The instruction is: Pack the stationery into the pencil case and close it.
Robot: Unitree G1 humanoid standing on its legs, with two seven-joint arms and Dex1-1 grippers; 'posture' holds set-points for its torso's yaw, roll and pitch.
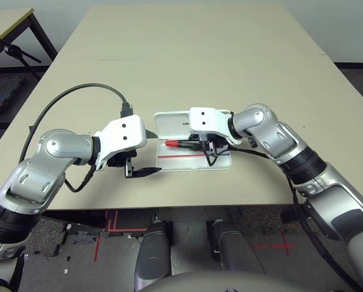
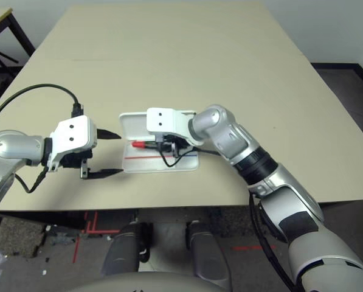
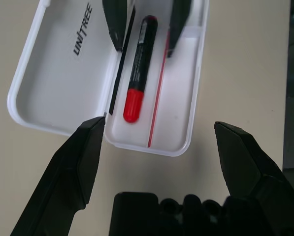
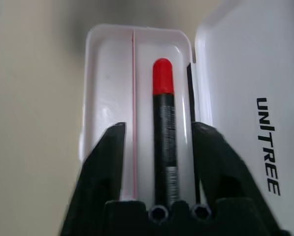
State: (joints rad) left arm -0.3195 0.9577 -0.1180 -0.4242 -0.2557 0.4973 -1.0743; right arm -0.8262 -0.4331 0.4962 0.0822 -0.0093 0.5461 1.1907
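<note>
Left wrist view: the white case (image 3: pixel 176 132) lies open on the beige table (image 1: pixel 187 61), near its front edge. Its lid (image 3: pixel 63 78) is folded flat beside the tray and carries dark lettering. A thin red line (image 3: pixel 159 88) runs the length of the tray.

The black marker (image 3: pixel 139 64) lies in the tray, alongside the hinge, red cap (image 3: pixel 132 104) pointing toward the left gripper. It touches neither finger around it.

The right gripper (image 4: pixel 156 162) hangs over the tray's far end, its two black fingers (image 4: pixel 102 162) spread apart, one on each side of the marker's black body, holding nothing.

The left gripper (image 3: pixel 156 162) sits just off the case's other short end, above the table. Its fingers (image 3: pixel 78 162) are spread wide, wider than the tray, and are empty. A black cable (image 1: pixel 78 91) loops from the left wrist back along the silver forearm.
</note>
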